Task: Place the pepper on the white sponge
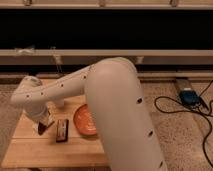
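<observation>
My gripper (43,125) hangs over the left part of the wooden table (30,150), at the end of the big white arm that sweeps in from the right. It is shut, and a small dark red thing, the pepper (39,130), shows at its tip well above the tabletop. A pale patch sits right against the gripper; I cannot tell whether it is the white sponge or part of the hand. No other part of the sponge shows.
A flat dark bar (62,130) lies just right of the gripper. An orange bowl (82,121) stands beyond it, partly covered by the arm. A whitish object (60,103) peeks out behind the arm. Cables and a blue box (189,96) lie on the floor at right.
</observation>
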